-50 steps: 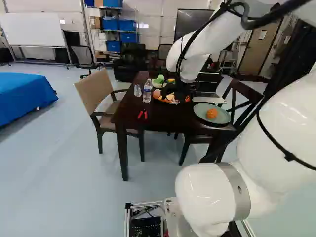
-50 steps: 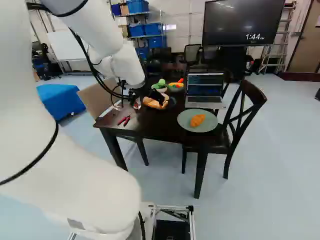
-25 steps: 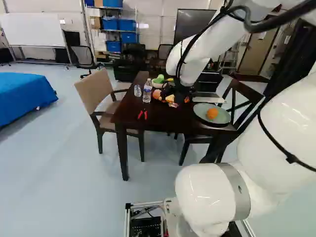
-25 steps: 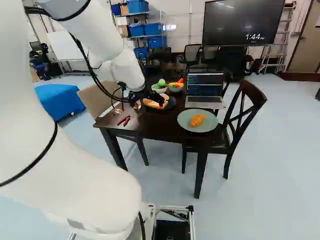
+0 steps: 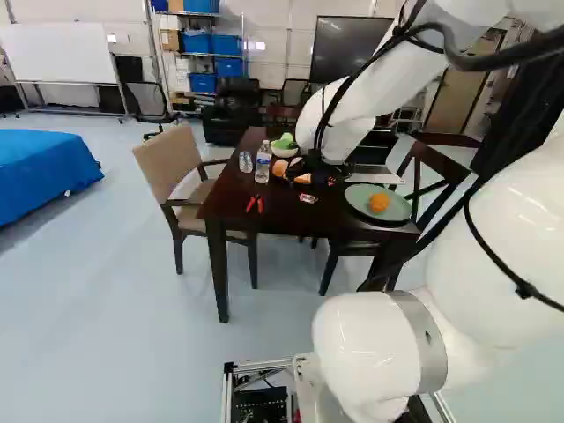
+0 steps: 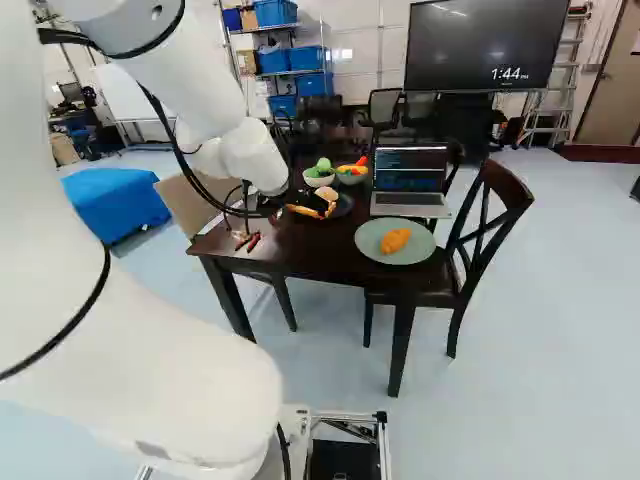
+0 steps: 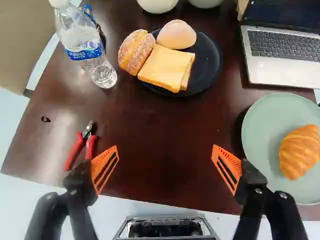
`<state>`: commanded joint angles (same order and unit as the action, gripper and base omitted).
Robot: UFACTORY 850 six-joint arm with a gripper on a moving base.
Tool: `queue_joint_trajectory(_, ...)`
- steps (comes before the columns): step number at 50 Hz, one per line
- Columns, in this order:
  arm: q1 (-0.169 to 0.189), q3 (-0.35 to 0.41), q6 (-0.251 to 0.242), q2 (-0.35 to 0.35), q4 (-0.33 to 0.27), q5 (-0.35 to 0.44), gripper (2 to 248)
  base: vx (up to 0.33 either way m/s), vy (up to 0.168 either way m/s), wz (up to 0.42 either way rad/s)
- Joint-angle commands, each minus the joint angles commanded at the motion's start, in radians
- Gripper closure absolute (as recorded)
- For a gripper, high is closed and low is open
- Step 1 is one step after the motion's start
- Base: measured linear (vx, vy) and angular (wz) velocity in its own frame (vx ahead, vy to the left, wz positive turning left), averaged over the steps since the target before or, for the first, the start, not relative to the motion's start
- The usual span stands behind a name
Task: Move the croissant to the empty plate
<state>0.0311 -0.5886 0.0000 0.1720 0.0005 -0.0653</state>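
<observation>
The croissant (image 7: 299,152) lies beside the gripper (image 5: 318,179), on the green plate (image 7: 259,135).

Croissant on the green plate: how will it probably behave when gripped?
The croissant looks puffy and ridged, so it is probably light and might dent under a hard squeeze. Its rounded body may rock or slide on the smooth green plate if pushed.

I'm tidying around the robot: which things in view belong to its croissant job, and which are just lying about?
For the job:
croissant
green plate beneath it
open gripper

Just lying about:
red-handled pliers
bottles
laptop
two bowls
dark plate, its breads
</observation>
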Motion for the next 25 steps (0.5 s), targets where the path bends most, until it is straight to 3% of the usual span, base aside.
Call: queue_joint_trajectory(25,-0.008,0.124,0.000,0.027,0.000,0.233,3,0.000,0.000,0.000)
